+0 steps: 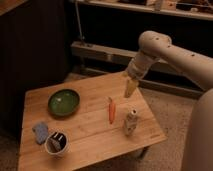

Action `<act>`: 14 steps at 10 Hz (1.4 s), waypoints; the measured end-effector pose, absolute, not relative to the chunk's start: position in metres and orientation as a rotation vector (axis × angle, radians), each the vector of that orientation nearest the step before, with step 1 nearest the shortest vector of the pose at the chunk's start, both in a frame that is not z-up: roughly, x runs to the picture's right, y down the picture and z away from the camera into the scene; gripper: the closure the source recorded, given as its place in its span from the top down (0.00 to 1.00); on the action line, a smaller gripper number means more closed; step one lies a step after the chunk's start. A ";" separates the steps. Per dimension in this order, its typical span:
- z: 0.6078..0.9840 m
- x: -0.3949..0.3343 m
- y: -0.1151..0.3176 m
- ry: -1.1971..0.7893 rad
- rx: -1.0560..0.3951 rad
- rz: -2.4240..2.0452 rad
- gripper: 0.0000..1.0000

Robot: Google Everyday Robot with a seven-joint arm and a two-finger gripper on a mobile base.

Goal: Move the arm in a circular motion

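Tan gripper (130, 89) hangs pointing down over the wooden table's (90, 131) far right edge, on the arm (167, 50) reaching in from the right; its opening cannot be told. Far lower left of it lie a blue sponge (40, 132) and a white cup (56, 144), left a green bowl (63, 102), just lower left a carrot (111, 110), below a small bottle (131, 122).

Gripper (130, 89) hovers above table (90, 132); carrot (111, 110), bottle (131, 122) below.
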State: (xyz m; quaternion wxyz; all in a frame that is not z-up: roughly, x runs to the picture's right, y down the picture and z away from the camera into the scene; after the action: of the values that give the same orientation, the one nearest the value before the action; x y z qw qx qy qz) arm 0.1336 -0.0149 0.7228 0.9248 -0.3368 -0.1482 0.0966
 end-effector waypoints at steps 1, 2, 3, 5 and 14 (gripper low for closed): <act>0.717 0.152 -0.009 -0.280 -0.698 0.227 0.80; 0.706 0.170 0.001 -0.250 -0.703 0.258 0.80; 0.695 0.176 0.007 -0.237 -0.701 0.274 0.80; 0.655 0.176 0.022 -0.221 -0.673 0.291 0.80; 0.507 0.023 0.040 -0.491 -0.625 0.073 0.80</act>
State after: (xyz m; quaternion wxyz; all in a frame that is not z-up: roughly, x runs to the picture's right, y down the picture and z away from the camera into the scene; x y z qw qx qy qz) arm 0.0230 0.0400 0.5069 0.9214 -0.3043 -0.2389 0.0354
